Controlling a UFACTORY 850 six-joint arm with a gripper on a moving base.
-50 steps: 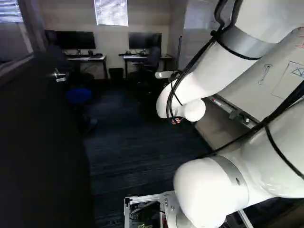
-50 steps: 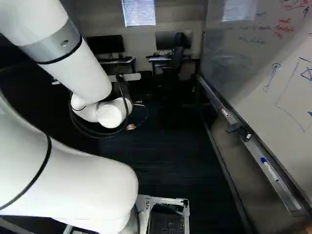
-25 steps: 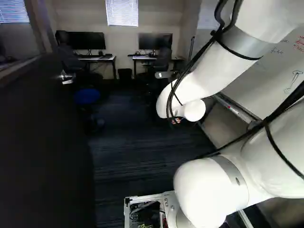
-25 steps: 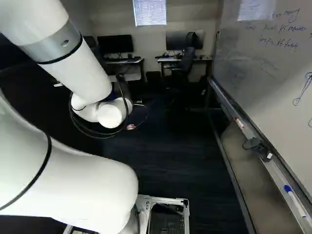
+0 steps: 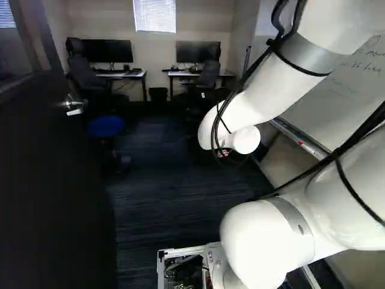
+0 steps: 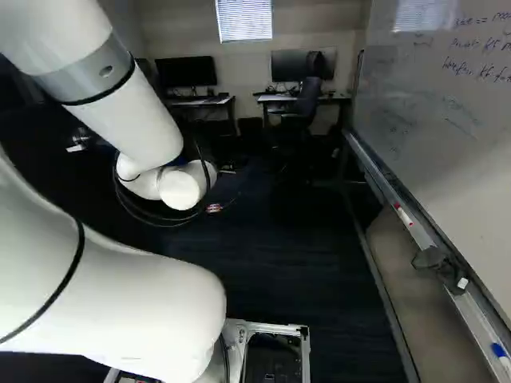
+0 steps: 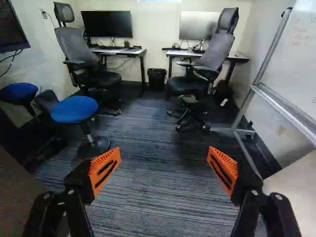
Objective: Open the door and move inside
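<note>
Bright blue seat on the round stool [image 7: 74, 109].

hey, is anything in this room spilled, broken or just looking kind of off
Nothing looks spilled or broken. One untidy spot: on the whiteboard's tray, a dark lump, too unclear to name, juts over the edge between the red-ended marker and the blue-ended marker.

There's the door [image 5: 54, 186], dark and plain-faced, standing open and upright, taking up the left side of the left base view, its silvery lever handle [image 5: 74, 112] jutting out and catching light.
</note>
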